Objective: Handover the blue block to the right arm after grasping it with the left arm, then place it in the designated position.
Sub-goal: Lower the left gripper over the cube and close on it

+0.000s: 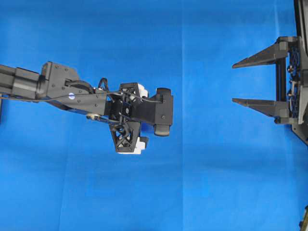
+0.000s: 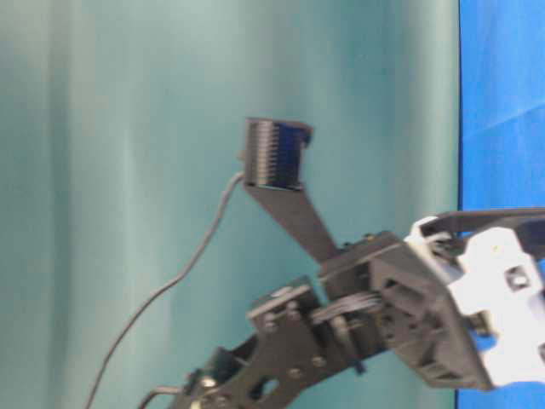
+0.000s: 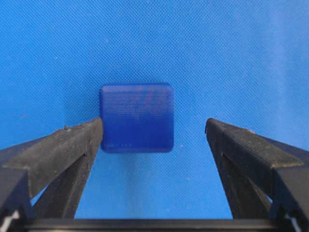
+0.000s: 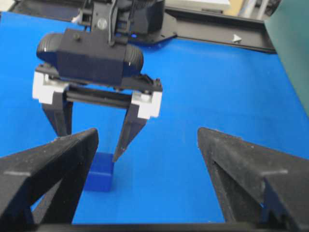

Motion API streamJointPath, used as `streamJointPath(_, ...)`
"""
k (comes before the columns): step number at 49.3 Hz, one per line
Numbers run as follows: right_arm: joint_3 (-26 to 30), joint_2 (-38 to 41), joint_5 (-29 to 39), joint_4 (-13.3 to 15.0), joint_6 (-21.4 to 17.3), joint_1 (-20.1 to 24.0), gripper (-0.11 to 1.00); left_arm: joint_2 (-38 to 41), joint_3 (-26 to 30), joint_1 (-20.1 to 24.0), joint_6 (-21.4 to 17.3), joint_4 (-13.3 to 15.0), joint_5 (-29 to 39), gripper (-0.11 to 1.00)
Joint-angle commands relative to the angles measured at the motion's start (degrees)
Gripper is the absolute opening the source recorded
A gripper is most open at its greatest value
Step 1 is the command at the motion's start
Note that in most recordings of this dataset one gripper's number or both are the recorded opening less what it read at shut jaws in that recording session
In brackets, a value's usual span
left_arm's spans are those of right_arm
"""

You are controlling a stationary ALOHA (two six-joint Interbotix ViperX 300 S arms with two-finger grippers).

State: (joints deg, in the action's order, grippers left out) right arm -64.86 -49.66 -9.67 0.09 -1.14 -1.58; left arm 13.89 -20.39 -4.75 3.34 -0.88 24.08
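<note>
The blue block lies flat on the bright blue cloth, and in the left wrist view it sits between the two black fingers of the left gripper, hard against or just beside the tip at 9 o'clock and clearly apart from the tip at 3 o'clock. That gripper is spread wide and grasps nothing. From overhead the left arm reaches in from 9 o'clock, pointing steeply down, and its own body hides the block there. In the right wrist view the block shows at the foot of the left gripper's fingers, one finger tip just above it. The right gripper waits at 3 o'clock of the overhead view, well apart from the left, its jaws spread and bare
</note>
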Motion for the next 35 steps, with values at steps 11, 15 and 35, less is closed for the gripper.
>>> streamJointPath(11,1.2,0.7,-0.4,-0.2,-0.1,-0.1,0.97,2.5,0.3,-0.1,-0.4,-0.1,-4.2,0.92)
streamJointPath(15,1.1,0.7,-0.4,-0.2,-0.1,-0.1,0.97,3.2,0.2,-0.1,-0.4,-0.1,-4.7,0.92)
streamJointPath(35,1.1,0.9,-0.5,-0.2,-0.1,-0.1,0.97,4.2,0.3,0.0,-0.6,-0.1,-5.3,0.91)
